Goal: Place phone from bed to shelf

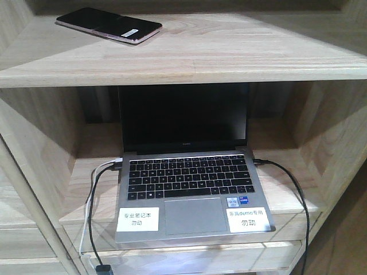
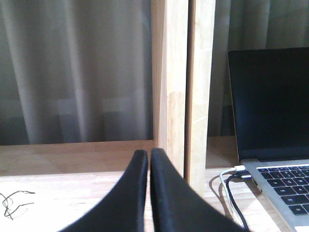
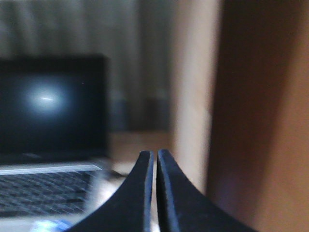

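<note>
The phone (image 1: 109,25), a glossy black slab with a white sticker and pinkish edge, lies flat on the upper board of the light wood shelf (image 1: 229,51), at its left. No gripper touches it. The bed is out of view. My left gripper (image 2: 149,153) is shut with nothing between its black fingers, low over the lower board just left of a wooden upright (image 2: 182,96). The right gripper (image 3: 155,153) is shut and empty too, to the right of the laptop, near a wooden side wall (image 3: 260,111). Neither gripper shows in the front view.
A silver laptop (image 1: 186,189) stands open on the lower board, with white and black cables (image 1: 92,212) plugged in at its left and a black cable (image 1: 295,189) at its right. Its screen (image 2: 270,101) and keyboard show in both wrist views. Grey curtains (image 2: 77,67) hang behind the shelf.
</note>
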{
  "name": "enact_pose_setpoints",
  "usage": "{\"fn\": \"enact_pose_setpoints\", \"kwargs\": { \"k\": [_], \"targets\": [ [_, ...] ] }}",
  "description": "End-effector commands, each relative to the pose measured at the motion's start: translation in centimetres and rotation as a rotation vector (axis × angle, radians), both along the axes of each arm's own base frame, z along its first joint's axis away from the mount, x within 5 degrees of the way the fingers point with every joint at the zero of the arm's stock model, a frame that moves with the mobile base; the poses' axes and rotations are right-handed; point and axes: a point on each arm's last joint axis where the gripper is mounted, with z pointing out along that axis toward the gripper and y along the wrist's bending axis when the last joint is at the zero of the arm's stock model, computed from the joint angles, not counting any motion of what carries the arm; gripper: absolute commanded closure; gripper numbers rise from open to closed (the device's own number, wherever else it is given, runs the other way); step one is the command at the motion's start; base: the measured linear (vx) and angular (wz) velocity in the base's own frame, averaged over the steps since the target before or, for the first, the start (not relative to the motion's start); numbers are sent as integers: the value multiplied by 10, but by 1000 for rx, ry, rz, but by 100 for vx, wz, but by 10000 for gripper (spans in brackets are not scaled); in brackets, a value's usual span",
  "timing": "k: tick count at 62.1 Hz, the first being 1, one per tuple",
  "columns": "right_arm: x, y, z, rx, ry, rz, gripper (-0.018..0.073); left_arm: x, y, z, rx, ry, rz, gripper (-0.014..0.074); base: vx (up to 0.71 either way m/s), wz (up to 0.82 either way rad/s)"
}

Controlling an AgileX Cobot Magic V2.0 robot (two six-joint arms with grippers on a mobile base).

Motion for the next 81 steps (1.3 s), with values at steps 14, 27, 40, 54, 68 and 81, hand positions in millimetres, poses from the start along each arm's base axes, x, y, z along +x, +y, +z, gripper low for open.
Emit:
{"fn": "enact_pose_setpoints", "kwargs": {
  "k": [14,27,40,54,68,81],
  "targets": [
    [-11,-1,-32,-14,-121,-25,564,-2,0,16,-16,-108,1,595,0,0],
    [-10,-1,-38,-17,-97,-12,564,-2,0,16,-16,-108,1,595,0,0],
    [-10,1,-36,-25,-115,12,564,-2,0,16,-16,-108,1,595,0,0],
    [-10,1,-36,-24,-115,12,564,-2,0,16,-16,-108,1,595,0,0],
    [-10,1,-36,-24,-115,12,564,-2,0,16,-16,-108,1,595,0,0],
    [-10,1,-36,-24,-115,12,564,-2,0,16,-16,-108,1,595,0,0]
  ]
}}
